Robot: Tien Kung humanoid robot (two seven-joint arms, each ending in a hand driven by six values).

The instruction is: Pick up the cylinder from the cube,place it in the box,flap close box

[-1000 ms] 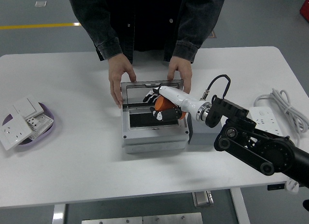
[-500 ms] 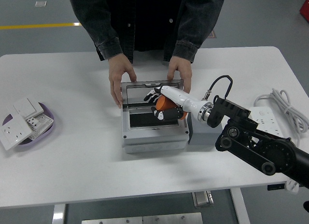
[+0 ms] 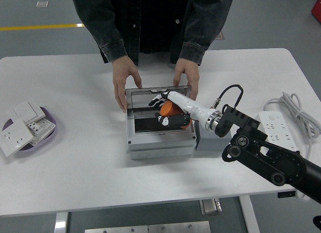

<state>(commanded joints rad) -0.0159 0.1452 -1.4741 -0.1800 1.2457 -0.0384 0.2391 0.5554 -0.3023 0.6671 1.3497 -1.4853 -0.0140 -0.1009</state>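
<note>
Orange cylinder (image 3: 169,109) sits in the right hand (image 3: 172,111) — the white and black fingers (image 3: 167,119) are curled around it, holding it just over the open grey box (image 3: 159,137) in the middle of the white table (image 3: 75,162). A person at the far side rests one hand (image 3: 124,81) on the box's far left corner and the other hand (image 3: 187,75) on its far right corner — both touching the raised lid (image 3: 156,90). A grey cube (image 3: 213,141) sits just beside the box on the right.
</note>
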